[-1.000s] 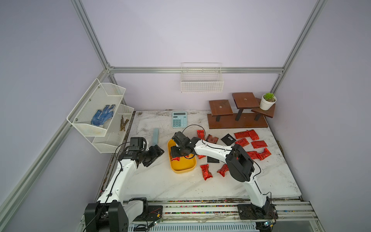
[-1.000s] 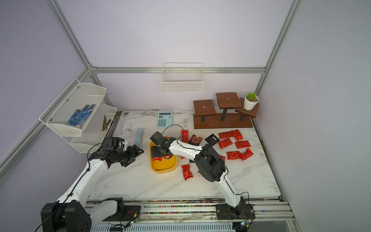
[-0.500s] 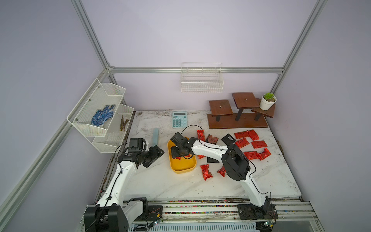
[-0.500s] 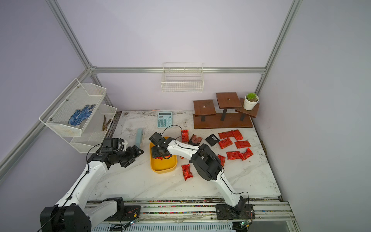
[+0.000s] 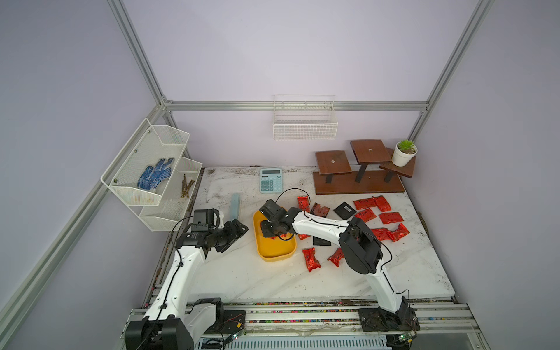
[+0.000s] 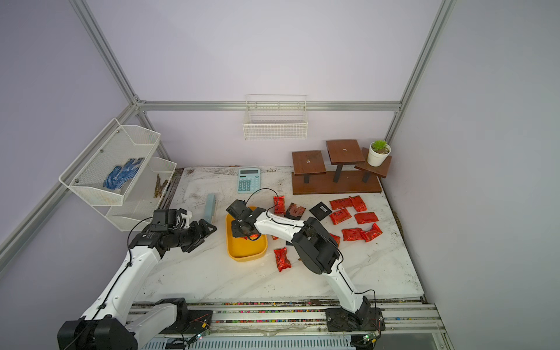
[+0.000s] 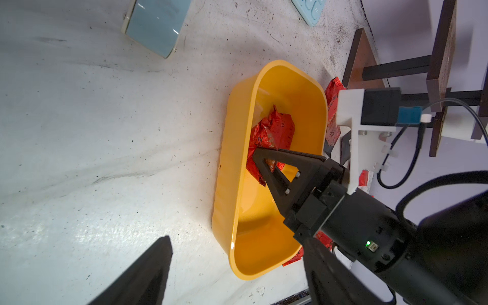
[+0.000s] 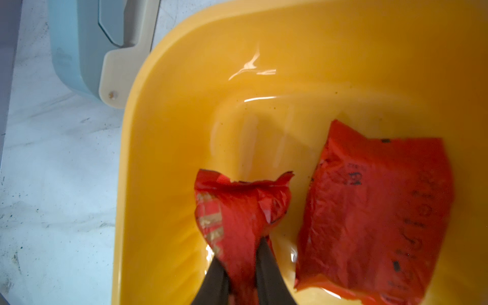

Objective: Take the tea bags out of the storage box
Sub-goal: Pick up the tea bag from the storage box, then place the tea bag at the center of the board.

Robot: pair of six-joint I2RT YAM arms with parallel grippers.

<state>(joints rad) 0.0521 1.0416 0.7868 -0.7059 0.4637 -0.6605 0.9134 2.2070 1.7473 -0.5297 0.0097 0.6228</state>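
Now, right gripper point(image 8: 241, 266) down inside yellow storage box point(image 8: 184, 79), jaws clenched on crumpled red foil tea bag point(image 8: 237, 211), second red tea bag point(image 8: 375, 211) flat on box floor beside it, left gripper point(image 5: 237, 235) spread wide, hovering just beside box, loose red sachets point(image 5: 367, 214) scattered over marble tabletop point(image 5: 242, 272).

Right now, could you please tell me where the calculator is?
In both top views the calculator lies at the back, left of the wooden stand and behind the yellow storage box.

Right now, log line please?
right end effector: shut on tea bag in storage box | second tea bag: in box | left end effector: open
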